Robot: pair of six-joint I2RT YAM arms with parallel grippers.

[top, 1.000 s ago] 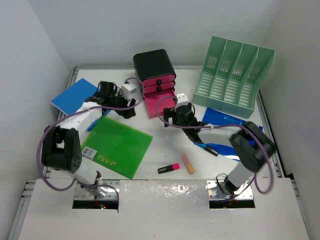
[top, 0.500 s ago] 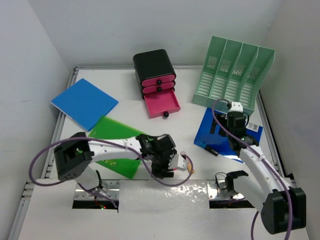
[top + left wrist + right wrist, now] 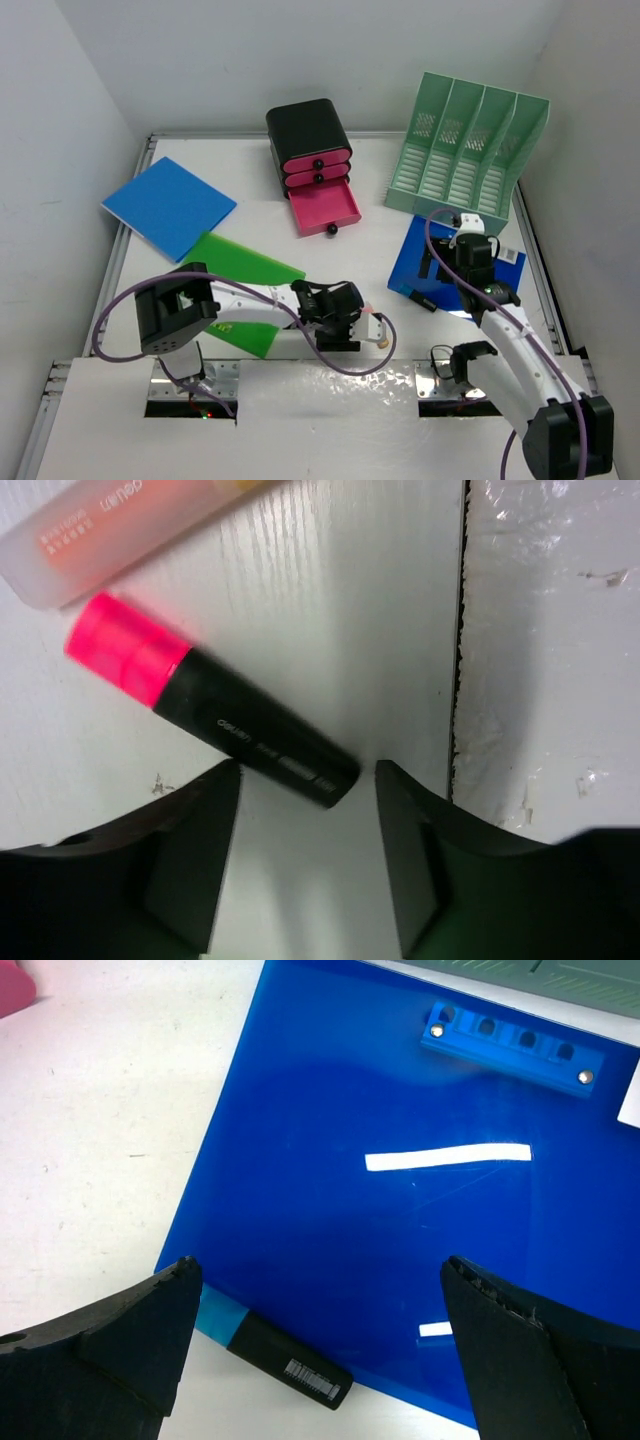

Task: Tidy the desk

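The white table (image 3: 250, 170) fills the top view and carries everything. At the middle of its near edge, the left tool (image 3: 307, 768) hangs spread over a pink-capped marker (image 3: 220, 725). The step in hand looks like picking up that marker.

The left wrist view shows the fingers on either side of the black butt end only, with the barrel running slantwise between them. Closing here would likely pinch the tip and let the marker swivel or squirt out. I would turn the wrist until the fingers cross the barrel squarely and shift toward the barrel's middle. Then I would sink until the tips almost meet the table before squeezing.

Two things call for care. An orange marker (image 3: 120, 525) lies just beside the pink cap, and one finger stands near the seam along the near edge.

The open pink drawer (image 3: 325, 207) near the far edge seems a fitting place for it.

The right tool (image 3: 320, 1265) is also spread, holding nothing. It sits above a blue clipboard (image 3: 400, 1110) toward the right edge, with a blue-capped marker (image 3: 285, 1365) at the clipboard's rim.
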